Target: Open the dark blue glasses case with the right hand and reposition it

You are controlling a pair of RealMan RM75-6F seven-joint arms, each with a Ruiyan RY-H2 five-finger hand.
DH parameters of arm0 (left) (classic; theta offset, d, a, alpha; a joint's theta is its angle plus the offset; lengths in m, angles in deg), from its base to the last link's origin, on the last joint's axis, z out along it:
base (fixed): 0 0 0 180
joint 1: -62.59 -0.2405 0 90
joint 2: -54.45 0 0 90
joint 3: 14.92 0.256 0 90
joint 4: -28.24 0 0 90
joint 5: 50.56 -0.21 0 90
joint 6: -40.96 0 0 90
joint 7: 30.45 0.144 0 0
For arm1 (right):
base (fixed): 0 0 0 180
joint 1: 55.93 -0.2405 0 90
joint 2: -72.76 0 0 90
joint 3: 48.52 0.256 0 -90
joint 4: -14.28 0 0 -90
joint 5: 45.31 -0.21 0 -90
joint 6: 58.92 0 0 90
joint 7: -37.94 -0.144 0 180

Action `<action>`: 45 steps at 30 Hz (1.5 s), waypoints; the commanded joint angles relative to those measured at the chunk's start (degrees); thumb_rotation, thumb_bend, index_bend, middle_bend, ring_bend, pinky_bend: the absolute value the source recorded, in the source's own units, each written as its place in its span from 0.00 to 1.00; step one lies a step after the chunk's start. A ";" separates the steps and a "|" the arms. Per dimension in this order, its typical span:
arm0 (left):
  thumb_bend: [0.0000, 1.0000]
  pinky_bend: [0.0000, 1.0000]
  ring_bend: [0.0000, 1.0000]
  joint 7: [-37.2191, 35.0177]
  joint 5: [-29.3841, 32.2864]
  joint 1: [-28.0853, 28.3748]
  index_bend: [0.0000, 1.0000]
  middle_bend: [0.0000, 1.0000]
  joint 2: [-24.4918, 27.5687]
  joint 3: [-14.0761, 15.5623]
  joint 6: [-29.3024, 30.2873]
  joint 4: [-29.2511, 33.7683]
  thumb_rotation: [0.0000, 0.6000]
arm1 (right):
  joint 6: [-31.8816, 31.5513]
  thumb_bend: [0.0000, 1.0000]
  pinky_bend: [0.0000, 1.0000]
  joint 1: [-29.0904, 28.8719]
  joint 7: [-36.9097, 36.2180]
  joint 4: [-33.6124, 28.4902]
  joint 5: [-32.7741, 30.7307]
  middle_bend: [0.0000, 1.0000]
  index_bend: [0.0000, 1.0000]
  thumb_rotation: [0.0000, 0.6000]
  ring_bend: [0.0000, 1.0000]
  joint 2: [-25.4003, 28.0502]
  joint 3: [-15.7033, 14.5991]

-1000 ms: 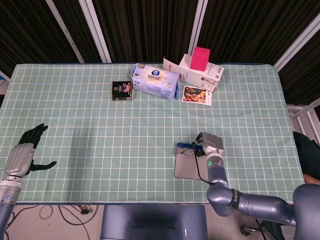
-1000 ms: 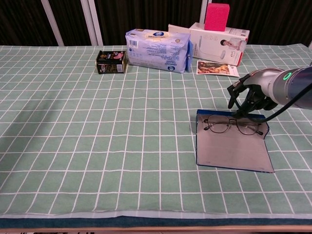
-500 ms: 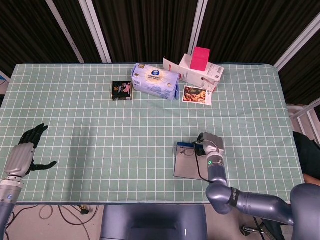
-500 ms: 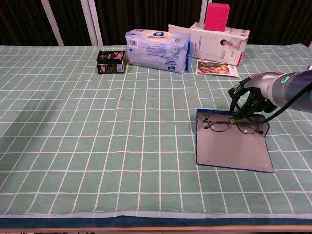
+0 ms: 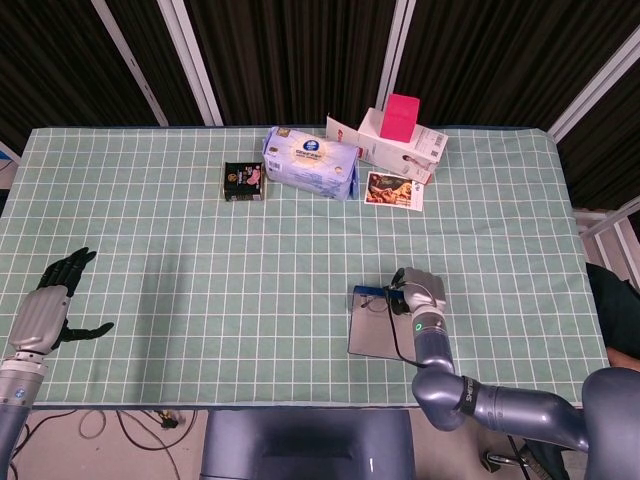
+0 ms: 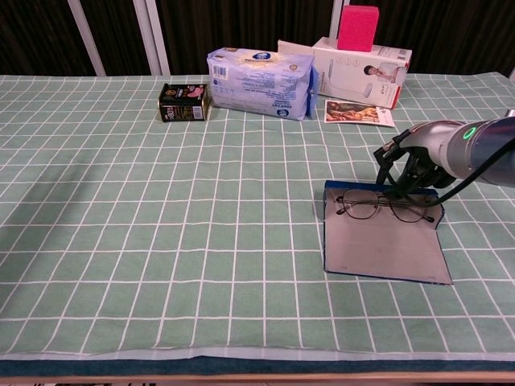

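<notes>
The dark blue glasses case point(image 6: 385, 245) lies open and flat on the table right of centre, its grey lining up, also seen in the head view as the case point(image 5: 372, 335). A pair of thin-framed glasses point(image 6: 378, 207) rests across its far end. My right hand point(image 6: 413, 165) sits at the case's far right corner, fingers pointing down and touching the far edge; in the head view the right hand point(image 5: 417, 289) covers that corner. It holds nothing that I can see. My left hand point(image 5: 45, 310) is held open above the table's near left edge, far from the case.
Along the back stand a small black tin point(image 6: 184, 103), a blue-and-white tissue pack point(image 6: 259, 83), a white box point(image 6: 360, 60) topped by a pink block point(image 6: 357, 28), and a photo card point(image 6: 359, 113). The table's front edge runs close below the case.
My right hand has drawn its fingers together slightly and sunk a little at the case's far edge. The case, glasses and left hand have not moved.
</notes>
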 commanded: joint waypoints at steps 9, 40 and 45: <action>0.01 0.00 0.00 -0.07 -0.01 -0.01 0.00 0.00 0.02 -0.02 0.01 0.02 1.00 | -0.01 0.52 1.00 -0.01 -0.10 -0.01 -0.16 0.92 0.40 1.00 1.00 0.00 0.09; 0.01 0.00 0.00 -0.41 0.50 0.00 0.00 0.00 0.20 -0.15 -0.34 0.37 1.00 | 0.30 0.56 1.00 0.39 -0.62 0.53 0.55 0.93 0.51 1.00 1.00 -0.35 -0.58; 0.01 0.00 0.00 -0.39 0.45 0.01 0.00 0.00 0.21 -0.09 -0.40 0.42 1.00 | 0.44 0.56 1.00 0.53 -1.10 -0.02 1.04 0.93 0.52 1.00 1.00 -0.27 -0.41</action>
